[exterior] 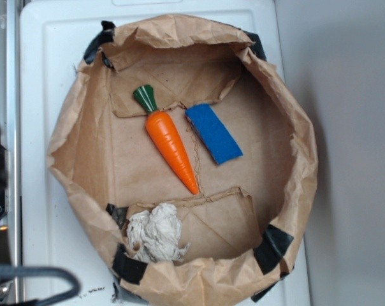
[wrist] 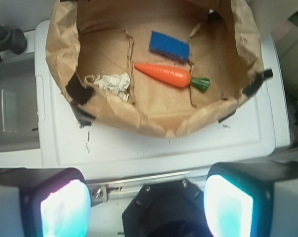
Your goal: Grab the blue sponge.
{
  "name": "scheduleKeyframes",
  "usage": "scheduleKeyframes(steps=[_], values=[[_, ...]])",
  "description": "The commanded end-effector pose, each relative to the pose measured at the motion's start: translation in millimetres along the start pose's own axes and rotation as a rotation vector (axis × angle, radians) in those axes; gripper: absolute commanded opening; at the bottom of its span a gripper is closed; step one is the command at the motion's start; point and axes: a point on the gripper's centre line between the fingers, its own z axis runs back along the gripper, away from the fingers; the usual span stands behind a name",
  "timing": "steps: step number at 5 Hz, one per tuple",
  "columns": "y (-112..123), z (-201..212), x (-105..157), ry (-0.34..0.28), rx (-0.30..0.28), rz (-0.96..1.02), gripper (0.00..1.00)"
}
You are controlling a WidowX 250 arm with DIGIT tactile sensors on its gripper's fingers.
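— Since the blue sponge [exterior: 213,133] lies flat on the floor of the brown paper bag [exterior: 71,134], where would you come down on it?

— Over its middle, from straight above. In the exterior view it sits right of the orange carrot [exterior: 171,145], just beside it but not touching, with the crumpled paper wall well clear on its other side.

— And the jaws?

— They stand apart, empty. In the wrist view the gripper [wrist: 146,202] is held back above the white surface [wrist: 154,148], near the camera, with the whole bag ahead of it. My judgement is that the reach has not begun.

— How should it line up?

— The sponge's long axis runs diagonally in the exterior view, from upper left down to lower right, roughly parallel to the carrot. I would turn the wrist so the jaws close across the short width, not along the length. It looks thin, so they need to go low, almost to the bag floor.

— Anything to avoid?

— The carrot on the near side in the wrist view; a finger could nudge it. The whitish cloth wad [exterior: 155,232] sits well apart, near the bag's rim, and should not matter.
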Motion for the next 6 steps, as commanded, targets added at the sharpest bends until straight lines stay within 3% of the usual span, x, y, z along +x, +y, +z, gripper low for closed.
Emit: scheduleKeyframes(steps=[1, 2, 3, 6], values=[[31.2, -31.6, 51.8, -0.085, 0.006, -0.086, 1.00], [5.3, -51.4, 86.4, -0.117, 0.065, -0.246, 1.00], [-11.3, -62.7, 92.2, -0.122, 0.119, -0.343, 1.00], [-11.3, -62.7, 92.2, -0.122, 0.119, -0.343, 1.00]])
